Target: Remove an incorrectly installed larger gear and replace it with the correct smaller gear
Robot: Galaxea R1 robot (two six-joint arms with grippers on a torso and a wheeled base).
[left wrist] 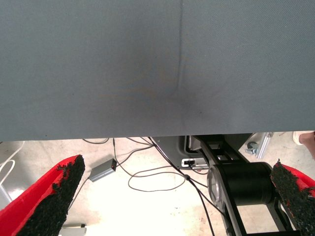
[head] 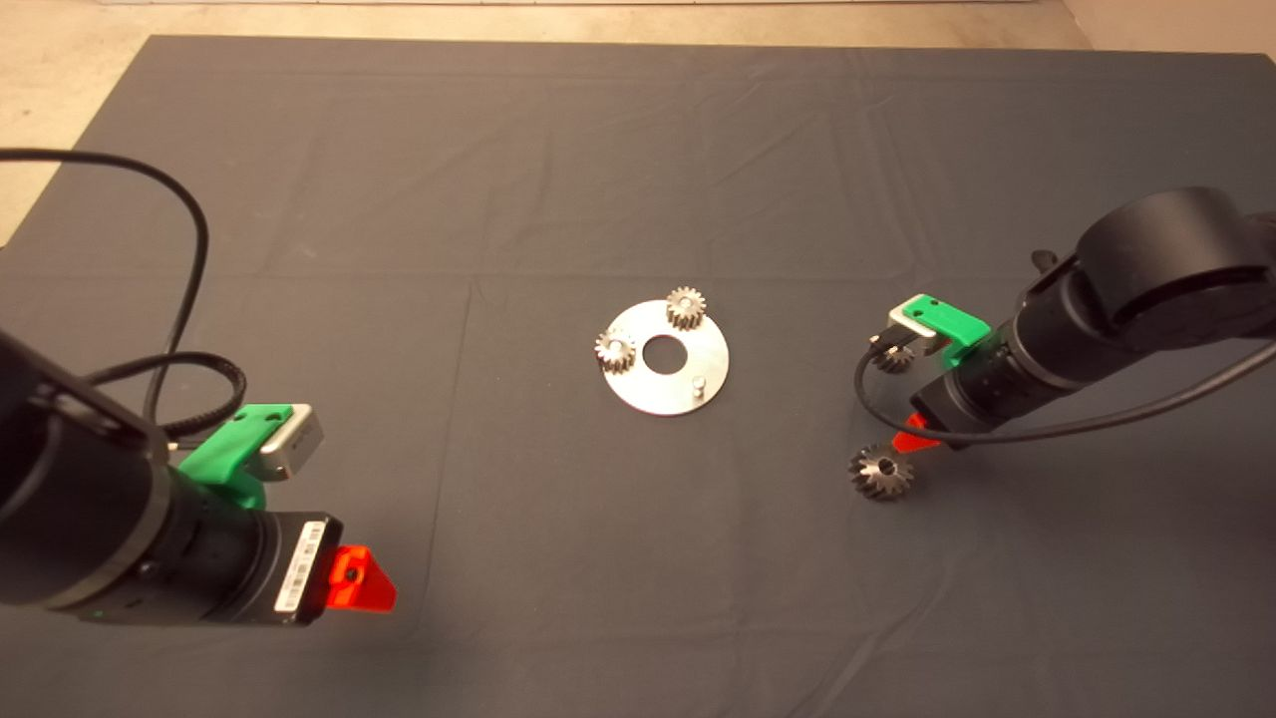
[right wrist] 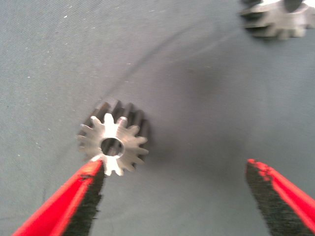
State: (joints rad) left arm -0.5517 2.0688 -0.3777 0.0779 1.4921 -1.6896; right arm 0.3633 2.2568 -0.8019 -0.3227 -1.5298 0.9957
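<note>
Steel disc plate carries two pale gears and one bare pin. Well to its right, on the tabletop mat, the larger gear lies removed; the smaller gear lies just beyond it. My right end effector hangs by the larger gear, fingers apart, one fingertip at its rim. Risk: closing off-centre could flick it away. My left end effector waits far left of the plate, fingers apart.

The right arm reaches in from the frame's right edge, angled down toward the mid-right, its right gripper low with fingers spread wide. The left gripper sits at the lower left, fingers parted, arm entering from the left edge.
</note>
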